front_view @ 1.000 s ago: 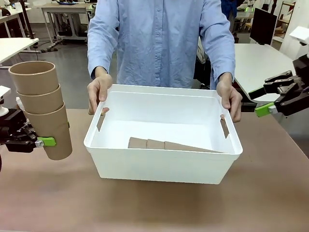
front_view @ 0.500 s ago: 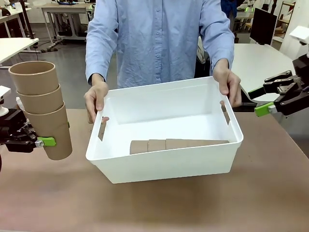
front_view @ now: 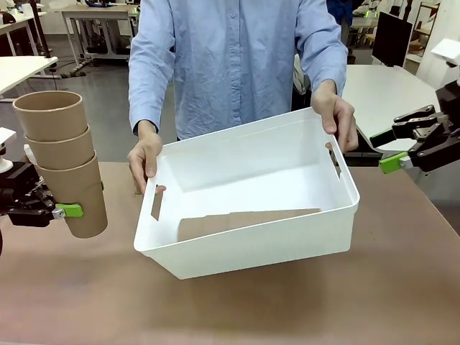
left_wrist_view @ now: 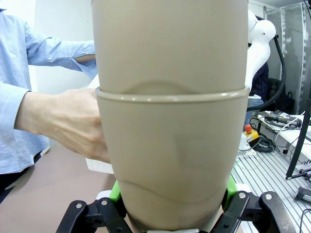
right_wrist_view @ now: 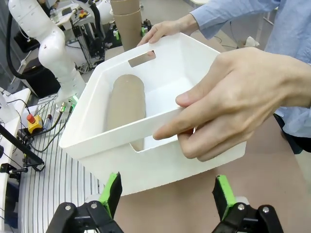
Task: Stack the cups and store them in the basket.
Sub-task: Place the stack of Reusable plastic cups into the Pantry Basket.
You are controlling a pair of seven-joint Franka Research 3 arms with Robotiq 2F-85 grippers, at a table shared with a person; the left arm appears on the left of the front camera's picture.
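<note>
Nearest, at the table's left edge, a stack of three matte kraft cups [front_view: 61,154] is clamped upright at its lowest cup between the green pads of the left gripper [front_view: 63,210]. Across at the right edge, the right gripper [front_view: 417,147] is held wide apart, nothing in it. Between them, the smooth white plastic basket [front_view: 251,237] is lifted and tilted by the person's hands [front_view: 146,154], gripped at both slot handles; a second brown stack [right_wrist_view: 125,102] is seen lying on its floor. No writing is legible.

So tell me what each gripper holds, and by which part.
The left gripper clamps the stack of cups by the lowest cup's side wall, near its base. The right gripper is open and holds nothing.
</note>
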